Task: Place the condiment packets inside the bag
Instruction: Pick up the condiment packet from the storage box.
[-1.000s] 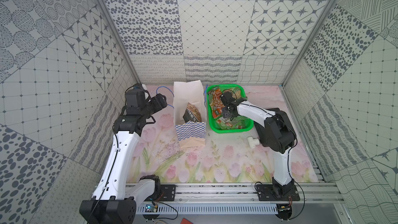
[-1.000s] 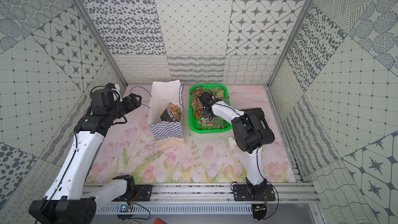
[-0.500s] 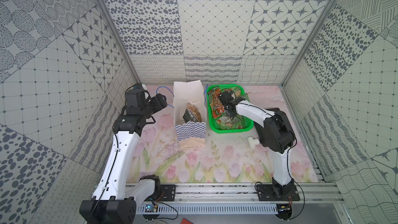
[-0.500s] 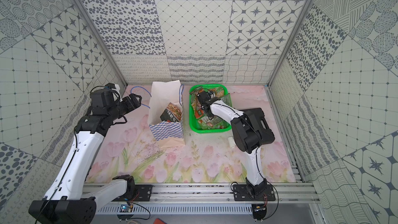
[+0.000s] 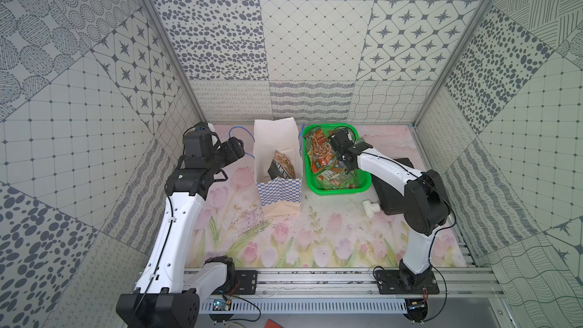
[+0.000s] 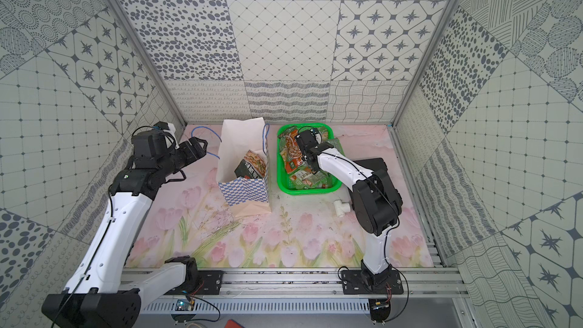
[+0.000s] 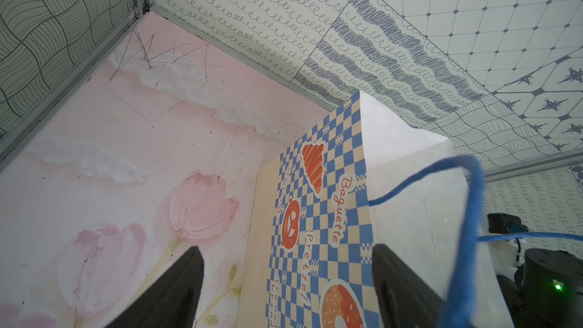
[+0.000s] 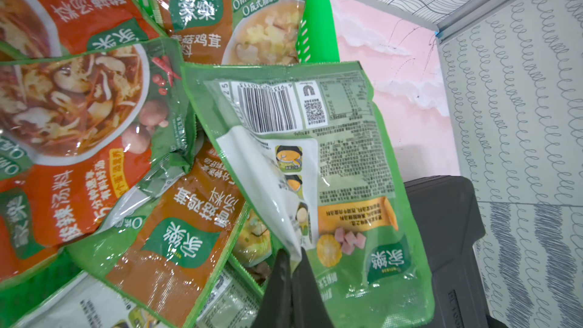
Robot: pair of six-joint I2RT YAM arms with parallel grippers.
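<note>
Tulip-printed pink tabletop (image 5: 284, 241) inside patterned tile walls, white paper bag with blue-checked base (image 5: 277, 149) standing upright, black-banded packet (image 5: 281, 167) inside the bag, green mesh basket (image 5: 342, 190) of glossy condiment packets (image 5: 321, 159) just beside the bag, right gripper (image 8: 292, 255) pinched onto green barcode-side packet (image 8: 315, 153) over the basket, left gripper (image 7: 287, 247) jaws spread wide and empty, on the bag's other side.

Between our right fingers (image 8: 274, 295) (matt black, plastic by the look) sits a green packet (image 8: 331, 153) of glossy, crinkled film. The condiment packets (image 8: 94, 105) beside them shine the same way. Beyond those fingers, the basket (image 8: 318, 26) is smooth green plastic mesh. Ahead of our left fingers (image 7: 176, 288), the bag (image 7: 410, 168) is matt paper with a fuzzy blue cord handle (image 7: 471, 216), on a smooth, scuffed worktop (image 7: 110, 153).
</note>
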